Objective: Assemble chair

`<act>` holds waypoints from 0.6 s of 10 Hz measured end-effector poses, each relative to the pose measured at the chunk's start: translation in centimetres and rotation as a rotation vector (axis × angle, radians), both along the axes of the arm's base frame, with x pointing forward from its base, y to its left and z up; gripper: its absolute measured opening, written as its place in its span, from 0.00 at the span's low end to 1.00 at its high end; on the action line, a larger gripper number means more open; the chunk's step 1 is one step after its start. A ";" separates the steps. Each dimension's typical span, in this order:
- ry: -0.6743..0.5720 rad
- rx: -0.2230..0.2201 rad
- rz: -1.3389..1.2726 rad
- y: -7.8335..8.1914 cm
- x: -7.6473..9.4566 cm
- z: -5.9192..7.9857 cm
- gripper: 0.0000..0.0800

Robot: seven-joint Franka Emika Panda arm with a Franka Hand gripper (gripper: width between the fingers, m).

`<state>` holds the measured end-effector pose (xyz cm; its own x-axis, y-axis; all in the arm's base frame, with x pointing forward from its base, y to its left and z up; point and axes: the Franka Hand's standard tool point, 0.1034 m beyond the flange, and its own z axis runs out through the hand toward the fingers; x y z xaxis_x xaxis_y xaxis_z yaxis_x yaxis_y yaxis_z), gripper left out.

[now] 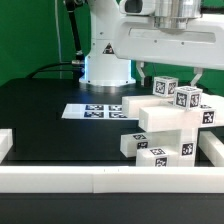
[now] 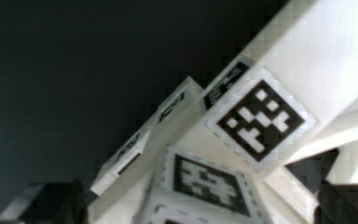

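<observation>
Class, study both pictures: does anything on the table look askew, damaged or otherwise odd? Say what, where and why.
The white chair parts stand neatly together at the exterior view's right, none tilted against another. That suits an unfinished assembly; nothing looks broken or spilled. The marker board lies flat, and the gripper hangs open above the stack.

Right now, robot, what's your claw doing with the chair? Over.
Gripper open, holding nothing. Chair parts stacked together below it on the table, tagged blocks on top. Marker board lies beside them, apart. Nothing in the way.
</observation>
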<state>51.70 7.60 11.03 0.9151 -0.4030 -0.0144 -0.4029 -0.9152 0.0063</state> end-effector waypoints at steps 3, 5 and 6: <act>0.003 -0.002 0.207 0.0 -0.1 -0.1 0.81; 0.003 -0.002 0.363 -0.1 -0.1 -0.1 0.81; 0.003 -0.001 0.443 -0.2 -0.1 -0.1 0.81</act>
<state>51.62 7.36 10.93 0.9995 0.0277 -0.0173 0.0279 -0.9996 0.0082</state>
